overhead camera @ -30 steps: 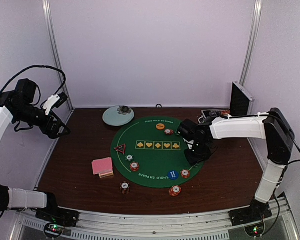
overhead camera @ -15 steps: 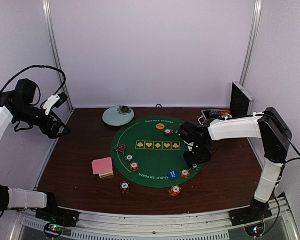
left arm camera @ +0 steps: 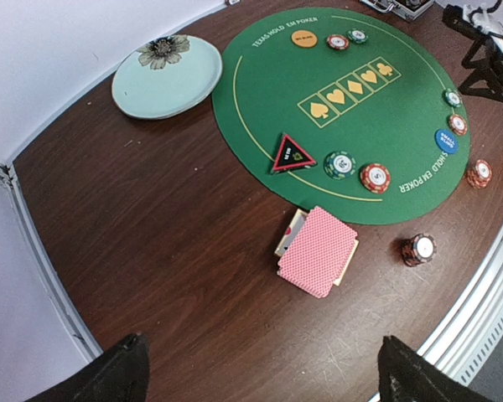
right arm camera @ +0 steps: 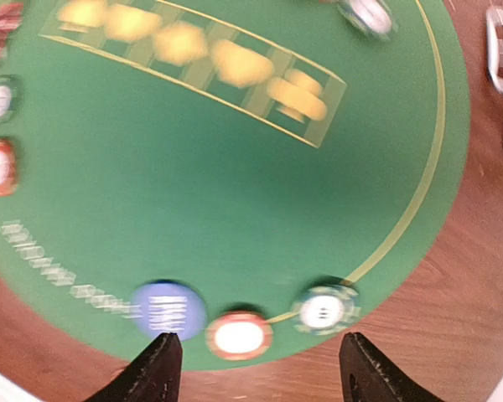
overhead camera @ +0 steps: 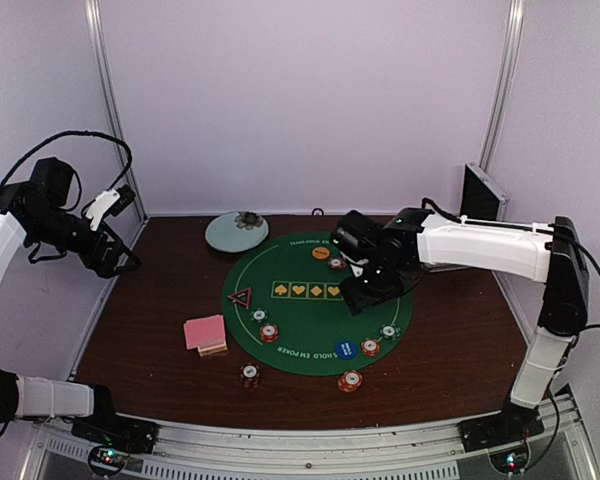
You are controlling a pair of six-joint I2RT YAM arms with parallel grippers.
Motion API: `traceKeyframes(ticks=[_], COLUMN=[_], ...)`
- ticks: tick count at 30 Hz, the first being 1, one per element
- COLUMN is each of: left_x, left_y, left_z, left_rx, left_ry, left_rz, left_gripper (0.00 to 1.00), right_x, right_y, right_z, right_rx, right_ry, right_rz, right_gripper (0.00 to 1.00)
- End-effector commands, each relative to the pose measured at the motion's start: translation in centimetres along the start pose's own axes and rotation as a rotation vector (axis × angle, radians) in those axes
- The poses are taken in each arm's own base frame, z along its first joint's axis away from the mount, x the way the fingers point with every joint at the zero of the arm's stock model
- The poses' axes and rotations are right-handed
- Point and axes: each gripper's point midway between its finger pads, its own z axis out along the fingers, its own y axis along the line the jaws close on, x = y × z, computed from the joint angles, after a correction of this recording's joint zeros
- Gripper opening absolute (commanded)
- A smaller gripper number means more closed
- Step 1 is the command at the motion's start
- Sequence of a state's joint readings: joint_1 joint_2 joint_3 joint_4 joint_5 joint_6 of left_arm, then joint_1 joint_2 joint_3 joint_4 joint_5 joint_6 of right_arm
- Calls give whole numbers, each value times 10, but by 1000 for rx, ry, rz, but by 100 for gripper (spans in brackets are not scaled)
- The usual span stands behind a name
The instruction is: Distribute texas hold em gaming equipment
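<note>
Jaws wide, empty, right gripper (right arm camera: 257, 347) above mat (right arm camera: 235, 176)

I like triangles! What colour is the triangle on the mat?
The triangle marker is red-edged, black inside; best in left wrist view.

White arm shells (overhead camera: 485, 248); black joints (overhead camera: 52, 182); thin black cable (overhead camera: 80, 133); black fingers (right arm camera: 158, 368).

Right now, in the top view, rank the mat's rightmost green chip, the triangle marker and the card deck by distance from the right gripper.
From the right gripper:
1. Green chip, beside it at the right rim of the mat.
2. Triangle marker, at the mat's left edge.
3. Card deck, off the mat, far left.
</note>
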State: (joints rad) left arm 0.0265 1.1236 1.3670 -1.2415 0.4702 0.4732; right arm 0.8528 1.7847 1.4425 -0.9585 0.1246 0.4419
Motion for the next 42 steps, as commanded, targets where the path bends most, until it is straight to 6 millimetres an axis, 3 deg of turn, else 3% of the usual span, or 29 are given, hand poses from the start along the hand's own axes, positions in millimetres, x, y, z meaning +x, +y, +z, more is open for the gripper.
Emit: traceKeyframes(ticks=[1, 4, 8, 11, 14, 25, 42], left_x=[-5, -4, -3, -3, -4, -6, -2], left_y=[1, 1, -1, -2, -2, -2, -2], left_z=[-7, -7, -8, -10, -11, -12, -11], left_rx=[-22, -21, -21, -25, -27, -26, -31], left_ry=[-24, -23, -26, -30, -32, -39, -30], left_rz=[21, 15, 19, 23, 24, 27, 35], left_gripper=[98, 98, 98, 98, 98, 98, 98], right_x=[-6, 0, 16, 22, 30, 37, 40], right_y=[71, 131, 200, 235, 258, 282, 287], right_z=[-46, -55, -47, -41, -32, -1, 17], right_rx=[-81, -149, -234, -275, -318, -344, -333], right_ry=[-78, -74, -48, -29, 4, 60, 82], right_rz=[-148, -257, -384, -452, -495, -541, -556], right_gripper=[70, 73, 80, 83, 85, 83, 65])
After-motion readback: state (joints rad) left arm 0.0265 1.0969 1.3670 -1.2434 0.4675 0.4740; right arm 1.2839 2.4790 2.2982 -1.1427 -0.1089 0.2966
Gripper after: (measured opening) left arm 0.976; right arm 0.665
